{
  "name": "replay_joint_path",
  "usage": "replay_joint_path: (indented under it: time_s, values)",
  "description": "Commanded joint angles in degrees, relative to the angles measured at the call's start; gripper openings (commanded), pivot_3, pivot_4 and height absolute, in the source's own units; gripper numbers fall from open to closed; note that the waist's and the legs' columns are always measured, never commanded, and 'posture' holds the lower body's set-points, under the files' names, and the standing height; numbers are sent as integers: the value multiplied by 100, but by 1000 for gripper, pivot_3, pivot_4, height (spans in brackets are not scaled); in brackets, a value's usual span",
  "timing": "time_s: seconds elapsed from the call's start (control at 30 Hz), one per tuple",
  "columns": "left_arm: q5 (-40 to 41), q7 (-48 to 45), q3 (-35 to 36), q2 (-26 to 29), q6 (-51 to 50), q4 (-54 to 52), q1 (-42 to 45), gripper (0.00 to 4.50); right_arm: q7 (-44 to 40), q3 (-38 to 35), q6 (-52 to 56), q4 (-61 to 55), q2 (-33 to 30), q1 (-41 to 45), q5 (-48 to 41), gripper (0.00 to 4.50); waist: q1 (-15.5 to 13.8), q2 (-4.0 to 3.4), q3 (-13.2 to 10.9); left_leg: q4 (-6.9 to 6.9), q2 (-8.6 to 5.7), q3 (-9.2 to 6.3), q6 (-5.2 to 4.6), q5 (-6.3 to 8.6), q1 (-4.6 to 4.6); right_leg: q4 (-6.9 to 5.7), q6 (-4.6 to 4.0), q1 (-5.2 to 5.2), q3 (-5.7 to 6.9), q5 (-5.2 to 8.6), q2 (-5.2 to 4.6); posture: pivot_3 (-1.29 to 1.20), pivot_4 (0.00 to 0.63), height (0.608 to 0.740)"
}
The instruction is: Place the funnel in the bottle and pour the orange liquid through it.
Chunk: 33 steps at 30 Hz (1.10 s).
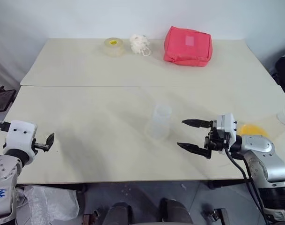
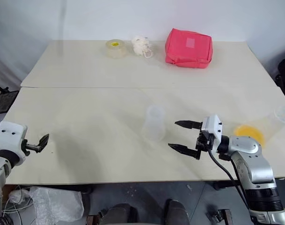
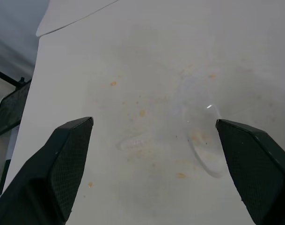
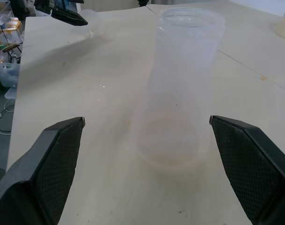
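Translucent bottle [image 1: 160, 123] stands upright mid-surface [image 1: 86, 103], just ahead of the right pincer [image 1: 191, 135].
Both pincers gape empty; the funnel [image 3: 203, 140] lies just ahead of the left pincer [image 1: 49, 140].

The bottle [image 1: 159, 123] stands upright mid-table [image 1: 86, 103]. The orange liquid [image 1: 252, 130] sits to its right; the tape roll [image 1: 113, 46], tuft [image 1: 140, 45] and pouch [image 1: 187, 46] line the far edge.

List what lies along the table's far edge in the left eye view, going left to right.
Tape roll → white crumpled bundle → red pouch.
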State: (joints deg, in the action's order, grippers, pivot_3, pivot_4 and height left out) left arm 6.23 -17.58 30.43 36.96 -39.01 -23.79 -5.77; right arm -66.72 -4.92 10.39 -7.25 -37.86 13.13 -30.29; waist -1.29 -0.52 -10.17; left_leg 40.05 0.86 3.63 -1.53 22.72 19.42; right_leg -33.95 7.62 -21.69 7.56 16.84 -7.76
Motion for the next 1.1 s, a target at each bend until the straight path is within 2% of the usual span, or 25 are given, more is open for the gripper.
replay_joint_path:
  time_s: [0.03, 0.07, 0.2, 0.57, 0.73, 0.87, 1.03, 1.1]
  values:
    - [-63, 58, 177, 83, -114, -97, 15, 4476, 41, -115, 12, -194, -55, 28, -65, 4500, 3, 0, 0, 0, 0, 0, 0, 0, 0, 0, 0, 0, 0, 0, 0, 0, 150, 740]
    - [-61, 61, 188, 72, -126, -105, 4, 4476, 47, -106, 12, -188, -51, 41, -57, 4500, 4, 0, 0, -1, 0, 0, 0, 0, 0, 0, 0, 0, 0, 0, 0, 0, 150, 740]
    - [-10, 41, 216, 24, -253, -183, -36, 3696, 58, -89, 0, -165, -40, 69, -46, 4500, 2, 0, 0, -1, 0, 0, 0, 0, 0, 0, 0, 0, 1, 0, 0, 0, 150, 740]
    - [90, -4, 242, 13, -577, -178, 44, 68, 91, -60, -29, -99, -26, 137, 7, 4500, 2, 0, 0, 0, 0, 0, 0, 0, 0, 0, 0, 0, 1, 0, 0, 0, 150, 740]
    - [243, -55, 353, 20, -772, -228, 178, 24, 104, -54, -46, -51, -21, 175, 28, 4500, 2, 0, 0, -1, 0, 0, 0, 0, 0, 0, 0, 0, 1, 0, 0, 0, 150, 740]
    - [824, -200, 563, -34, -1201, -475, 643, 24, 110, -58, -65, -11, -6, 211, 46, 4500, -13, 1, 0, 2, 0, -3, 0, 0, 2, -2, 0, 0, 1, 0, 0, 0, 150, 740]
    - [1559, -319, 498, 36, -1705, -906, 1538, 24, 141, -89, -115, 30, 14, 252, 73, 4500, -5, 1, 0, 4, -3, -6, 0, 0, 2, -5, 1, 1, 1, 0, -1, 0, 150, 740]
    - [1852, -303, 304, 33, -1908, -948, 2144, 24, 189, -135, -148, 23, 19, 256, 83, 4500, -9, 1, -1, 3, -3, -5, 0, 0, 1, -5, 1, 1, 1, 0, 1, 0, 150, 740]
